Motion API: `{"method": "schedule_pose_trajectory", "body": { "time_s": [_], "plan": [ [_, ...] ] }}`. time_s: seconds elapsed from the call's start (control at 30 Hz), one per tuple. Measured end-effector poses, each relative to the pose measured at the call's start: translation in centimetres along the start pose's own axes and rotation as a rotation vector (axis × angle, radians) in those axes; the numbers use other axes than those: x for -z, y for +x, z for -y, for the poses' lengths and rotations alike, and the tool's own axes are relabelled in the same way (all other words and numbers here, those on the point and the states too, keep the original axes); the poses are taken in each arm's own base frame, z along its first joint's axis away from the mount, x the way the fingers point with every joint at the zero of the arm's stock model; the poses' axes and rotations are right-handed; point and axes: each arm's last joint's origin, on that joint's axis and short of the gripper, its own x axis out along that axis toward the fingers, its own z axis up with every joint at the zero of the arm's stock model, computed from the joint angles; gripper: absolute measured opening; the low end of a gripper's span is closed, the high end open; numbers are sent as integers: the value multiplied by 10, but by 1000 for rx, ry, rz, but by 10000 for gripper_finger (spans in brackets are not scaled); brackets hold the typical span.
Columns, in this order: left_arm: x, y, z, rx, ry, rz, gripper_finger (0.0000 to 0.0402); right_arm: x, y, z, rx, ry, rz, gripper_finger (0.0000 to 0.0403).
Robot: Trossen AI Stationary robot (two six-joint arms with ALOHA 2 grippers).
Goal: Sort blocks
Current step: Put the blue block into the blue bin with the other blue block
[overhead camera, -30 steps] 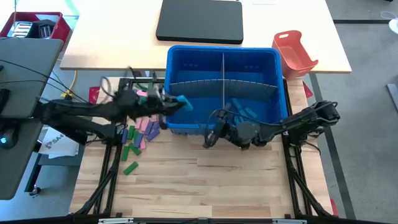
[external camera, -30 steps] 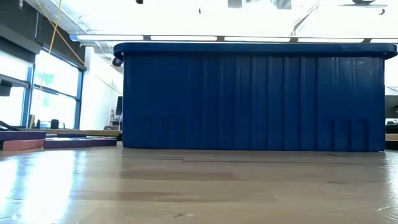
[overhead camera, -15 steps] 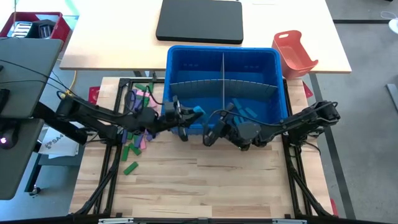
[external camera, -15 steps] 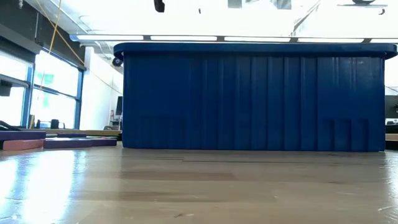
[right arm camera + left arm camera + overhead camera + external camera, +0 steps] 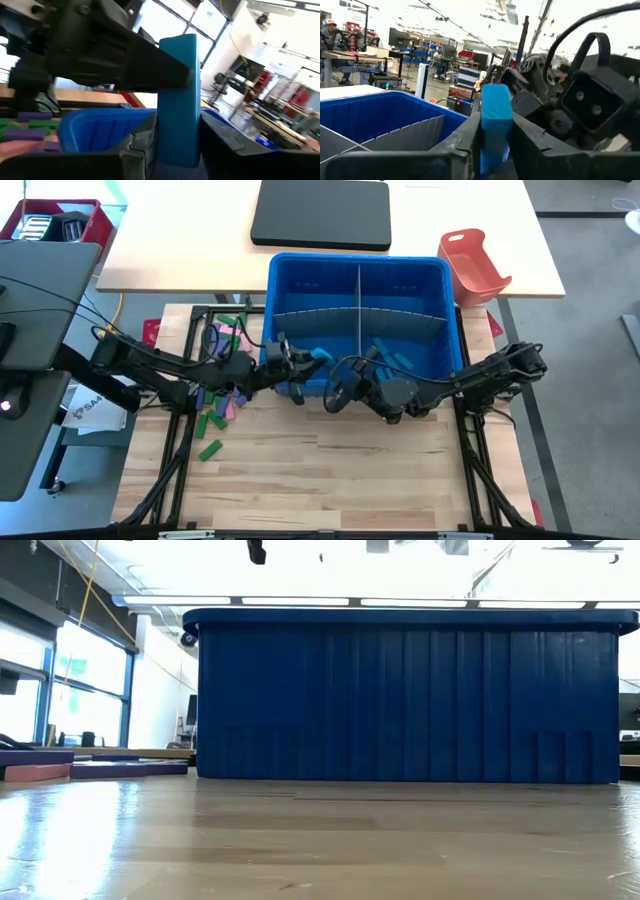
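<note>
Seemingly, in the high view, a handover is caught above the front wall of the blue bin (image 5: 357,320): the blue block (image 5: 319,357) is held between the left gripper (image 5: 300,364) and the right gripper (image 5: 337,387), while the loose blocks (image 5: 222,395) lie at the bench's left edge. The bin's front wall is shown in the low view. In both wrist views each gripper's fingers are seen closed against the block's faces, so the right grip should be confirmed firm before the left is eased off.

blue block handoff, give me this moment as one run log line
phase: handoff over bin front edge | left gripper: on blue block | right gripper: closing on same block | bin: blue blocks in right half
</note>
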Motion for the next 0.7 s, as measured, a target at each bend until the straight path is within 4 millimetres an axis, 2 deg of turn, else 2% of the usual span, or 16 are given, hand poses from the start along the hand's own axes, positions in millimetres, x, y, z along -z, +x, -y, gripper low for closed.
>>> {"method": "schedule_pose_trajectory", "body": {
  "time_s": [0.17, 0.3, 0.47, 0.6, 0.7],
  "plan": [
    [-14, -12, -4, -53, 73, -44, 130, -11, -16, 12, 136, -30, -65, 106],
    [-24, -28, -12, -92, 132, -150, 149, -29, -38, 38, 192, 9, -76, 106],
    [-27, -48, -16, -104, 77, -284, 150, -54, -67, 96, 308, 181, -86, 106],
    [-18, -57, -15, -109, 80, -395, 149, -62, -88, 146, 455, 310, -163, 106],
    [-10, -58, -13, -117, 86, -450, 149, -70, -100, 173, 467, 342, -170, 106]
  ]
}}
